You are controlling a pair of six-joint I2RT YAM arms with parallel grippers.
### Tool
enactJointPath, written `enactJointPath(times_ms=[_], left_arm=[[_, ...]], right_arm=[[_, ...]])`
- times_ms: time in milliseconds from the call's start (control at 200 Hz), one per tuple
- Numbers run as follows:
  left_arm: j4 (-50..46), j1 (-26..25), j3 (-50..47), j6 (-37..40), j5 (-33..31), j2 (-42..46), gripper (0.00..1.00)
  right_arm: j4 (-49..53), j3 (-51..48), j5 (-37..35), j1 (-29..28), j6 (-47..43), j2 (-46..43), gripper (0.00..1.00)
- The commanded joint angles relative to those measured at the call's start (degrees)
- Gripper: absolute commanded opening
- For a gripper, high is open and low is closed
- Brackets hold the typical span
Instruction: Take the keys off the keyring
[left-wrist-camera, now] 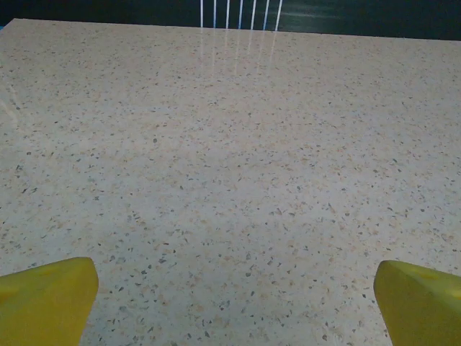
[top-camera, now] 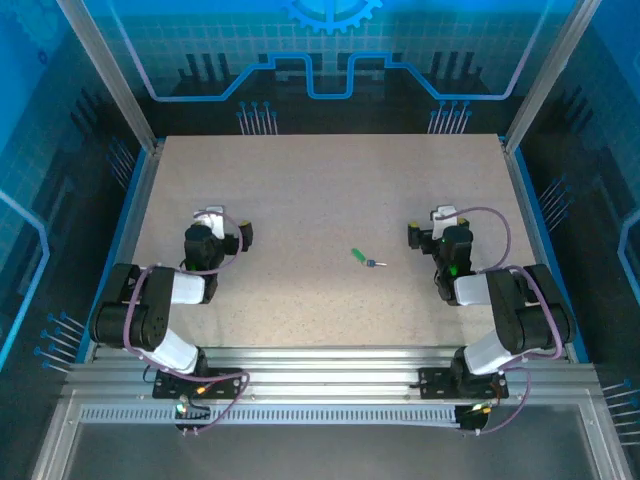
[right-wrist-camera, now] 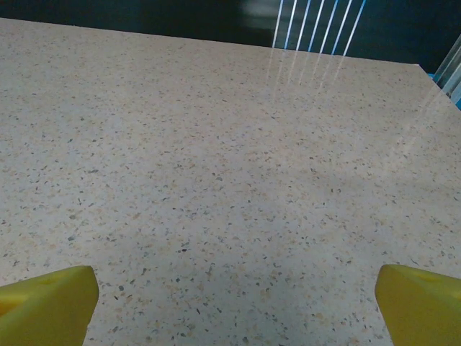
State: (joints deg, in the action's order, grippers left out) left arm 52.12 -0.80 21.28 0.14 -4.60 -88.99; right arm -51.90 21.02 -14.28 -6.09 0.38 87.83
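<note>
tabletop (top-camera: 320, 200): beige speckled stone-look, smooth, low sheen. The far edge faintly mirrors the white stripes. left gripper fingers (left-wrist-camera: 45, 299) and right gripper fingers (right-wrist-camera: 421, 303): yellow, matt, look like plastic, smooth faces. arm housings (top-camera: 185, 288): black and white smooth plastic, slight gloss. front rails (top-camera: 320, 362): ribbed bare metal, satin finish, aluminium by the look. keys (top-camera: 358, 254): green part reads as plastic, rest too small to tell.

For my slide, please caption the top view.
Green-tagged keys lie on the table between the open left tool and right tool.
</note>
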Motion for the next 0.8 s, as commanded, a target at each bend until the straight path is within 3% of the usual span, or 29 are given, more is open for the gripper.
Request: enactJointPath(times_ms=[0, 796], left_arm=[[-0.34, 0.35, 1.05, 0.56, 1.21, 0.31, 0.99], [-0.22, 0.45, 1.05, 0.39, 1.52, 0.31, 0.99]], right_arm=[[-0.75, 0.78, 0.66, 1.07, 0.76, 0.23, 1.00], [-0.40, 1.11, 1.19, 0.66, 0.18, 0.32, 1.00]])
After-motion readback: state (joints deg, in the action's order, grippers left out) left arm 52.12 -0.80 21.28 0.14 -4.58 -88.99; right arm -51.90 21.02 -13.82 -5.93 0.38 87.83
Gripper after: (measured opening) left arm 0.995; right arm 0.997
